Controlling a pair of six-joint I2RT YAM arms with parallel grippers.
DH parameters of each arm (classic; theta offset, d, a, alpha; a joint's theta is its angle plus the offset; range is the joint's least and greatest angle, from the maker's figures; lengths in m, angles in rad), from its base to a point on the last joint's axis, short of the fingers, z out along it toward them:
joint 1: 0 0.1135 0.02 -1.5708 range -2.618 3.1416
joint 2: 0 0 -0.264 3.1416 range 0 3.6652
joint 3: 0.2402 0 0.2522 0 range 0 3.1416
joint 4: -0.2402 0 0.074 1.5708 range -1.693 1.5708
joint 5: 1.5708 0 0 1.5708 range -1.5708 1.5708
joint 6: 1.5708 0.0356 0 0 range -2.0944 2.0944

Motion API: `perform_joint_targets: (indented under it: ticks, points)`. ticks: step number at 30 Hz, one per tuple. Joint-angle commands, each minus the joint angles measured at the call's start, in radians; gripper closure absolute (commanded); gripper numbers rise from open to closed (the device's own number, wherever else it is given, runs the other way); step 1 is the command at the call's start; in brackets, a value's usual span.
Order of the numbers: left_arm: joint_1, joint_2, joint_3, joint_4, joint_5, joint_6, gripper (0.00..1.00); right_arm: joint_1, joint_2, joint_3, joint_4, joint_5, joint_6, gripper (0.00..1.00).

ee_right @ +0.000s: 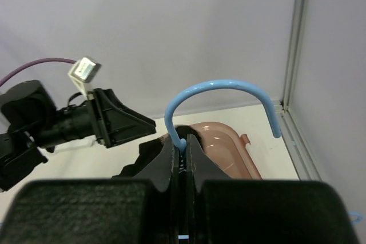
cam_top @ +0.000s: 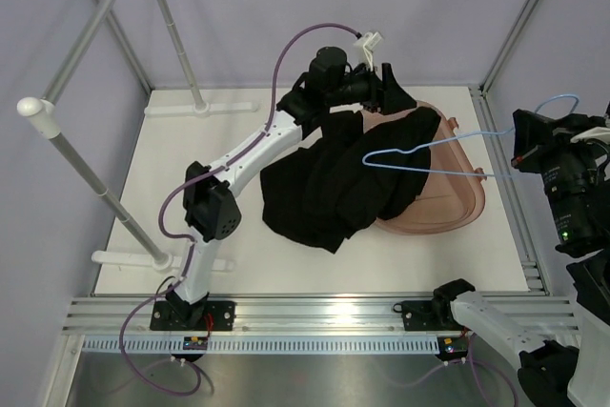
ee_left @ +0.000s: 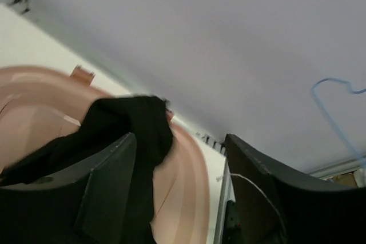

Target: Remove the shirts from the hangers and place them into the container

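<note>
- Sliding or tipping threatens the pink tub point(cam_top: 443, 205), which sits toward the far right of the table point(cam_top: 172, 159). It looks light and shallow, so a push on the fabric draped over its left rim could shove it.
- Black shirt point(cam_top: 334, 188) lies only partly in the tub, with a large part spilling over the rim onto the table. The task is not done, and a careless regrasp could drag the tucked part back out.
- Blue hanger point(ee_right: 223, 84) is free of the shirt and held above the tub, its far tip over the fabric. I cannot tell if it touches. Swinging it away low could snag the cloth.
- Left gripper point(ee_left: 183, 181) hovers well above the tub's far rim, jaws apart with nothing between them and the shirt edge below the fingers. Closing here would catch neither rim nor cloth.
- Right gripper point(ee_right: 183, 161) is clamped on the hanger's neck. The thin wire could twist in that pinch.
</note>
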Motion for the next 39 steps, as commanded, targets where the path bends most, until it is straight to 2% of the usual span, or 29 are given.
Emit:
perform_joint_targets:
  ticks: [1, 2, 3, 6, 9, 11, 18, 20, 27, 36, 39]
  points:
    - [0.023, -0.213, -0.096, -0.043, -0.094, 0.047, 0.27, -0.002, 0.044, -0.023, -0.025, -0.137, 0.003, 1.00]
    - [0.025, -0.266, -0.136, -0.055, -0.170, 0.105, 0.15, -0.002, 0.064, -0.026, -0.028, -0.171, 0.001, 1.00]
    - [0.025, -0.321, -0.199, -0.066, -0.215, 0.136, 0.11, -0.002, 0.073, -0.029, -0.034, -0.186, 0.006, 1.00]
    - [0.024, -0.490, -0.235, -0.156, -0.346, 0.235, 0.10, -0.002, 0.114, -0.052, -0.026, -0.258, 0.015, 1.00]
    - [0.025, -0.583, -0.218, -0.280, -0.374, 0.294, 0.13, -0.002, 0.163, -0.066, -0.014, -0.338, 0.015, 1.00]
    - [0.022, -0.629, -0.267, -0.305, -0.342, 0.305, 0.17, -0.002, 0.209, -0.069, -0.008, -0.384, 0.010, 1.00]
    - [0.019, -0.881, -0.572, -0.288, -0.265, 0.286, 0.29, -0.001, 0.320, -0.060, 0.037, -0.467, -0.011, 1.00]
    - [0.017, -0.909, -0.627, -0.308, -0.272, 0.308, 0.30, 0.001, 0.357, -0.026, 0.032, -0.493, -0.013, 1.00]
    - [-0.033, -0.903, -0.673, -0.385, -0.245, 0.378, 0.31, 0.037, 0.456, 0.075, 0.000, -0.519, -0.023, 1.00]
    - [-0.075, -0.900, -0.744, -0.344, -0.254, 0.374, 0.38, 0.090, 0.545, 0.141, -0.011, -0.496, -0.036, 1.00]
    - [-0.076, -0.895, -0.733, -0.339, -0.257, 0.375, 0.36, 0.117, 0.562, 0.150, -0.025, -0.476, -0.050, 1.00]
